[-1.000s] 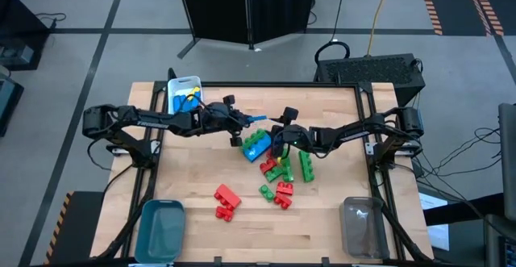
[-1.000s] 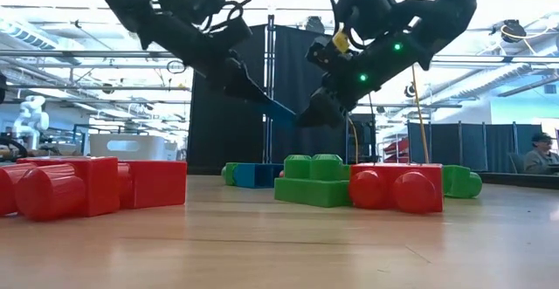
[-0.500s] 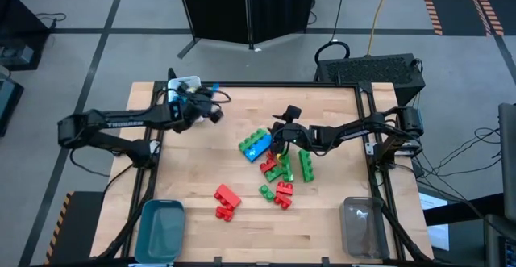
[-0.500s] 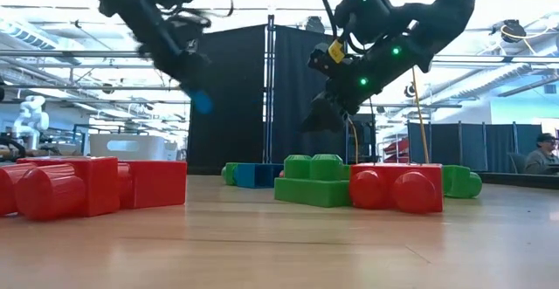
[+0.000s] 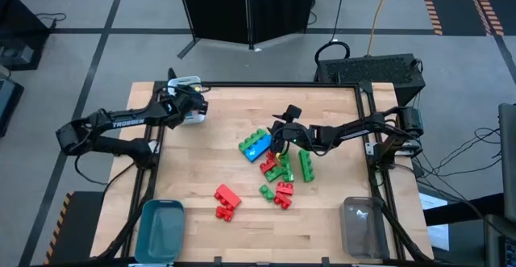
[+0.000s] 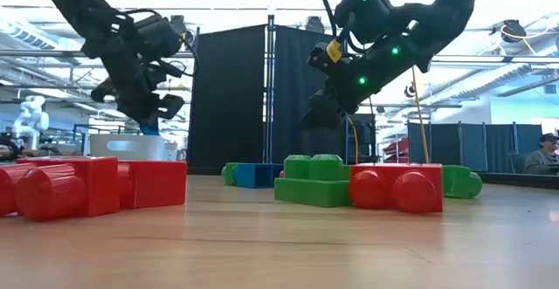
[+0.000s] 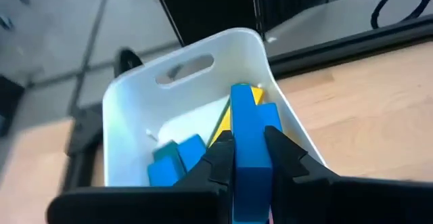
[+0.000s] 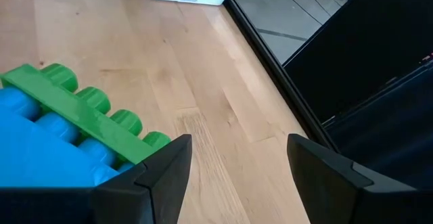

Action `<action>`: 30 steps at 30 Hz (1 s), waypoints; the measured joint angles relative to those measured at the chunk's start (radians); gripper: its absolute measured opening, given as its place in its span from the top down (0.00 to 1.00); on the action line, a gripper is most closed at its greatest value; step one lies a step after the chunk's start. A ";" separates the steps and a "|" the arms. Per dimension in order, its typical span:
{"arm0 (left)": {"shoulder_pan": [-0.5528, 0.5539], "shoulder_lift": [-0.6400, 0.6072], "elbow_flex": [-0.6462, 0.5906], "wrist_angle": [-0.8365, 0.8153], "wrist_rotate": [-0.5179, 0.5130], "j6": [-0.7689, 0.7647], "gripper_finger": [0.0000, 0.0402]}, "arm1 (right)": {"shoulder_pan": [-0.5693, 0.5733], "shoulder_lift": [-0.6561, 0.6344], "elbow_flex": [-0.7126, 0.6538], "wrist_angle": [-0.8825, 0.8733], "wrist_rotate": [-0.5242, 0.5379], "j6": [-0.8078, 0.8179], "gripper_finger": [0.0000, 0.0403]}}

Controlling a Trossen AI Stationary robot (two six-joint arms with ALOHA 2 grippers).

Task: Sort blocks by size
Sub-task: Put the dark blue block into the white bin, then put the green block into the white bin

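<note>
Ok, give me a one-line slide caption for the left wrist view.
Left gripper holds a thin blue block above the white bin, which already contains blue and yellow blocks.

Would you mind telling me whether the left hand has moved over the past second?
Yes. The left hand, holding a thin blue block, has pulled back from the table's middle to the white bin.

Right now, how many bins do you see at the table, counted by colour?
White bin: 1
Teal bin: 1
Clear bin: 1
Total: 3
</note>
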 joint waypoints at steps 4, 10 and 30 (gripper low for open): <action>0.027 0.000 0.000 0.011 0.040 -0.025 0.85 | 0.000 0.000 0.000 0.000 0.000 0.000 0.43; 0.028 0.000 0.000 0.013 0.046 -0.026 0.67 | 0.000 0.000 0.000 -0.002 -0.001 0.018 0.43; -0.111 -0.009 0.098 0.071 0.186 0.168 0.56 | -0.104 0.000 0.000 -0.275 -0.371 0.279 0.43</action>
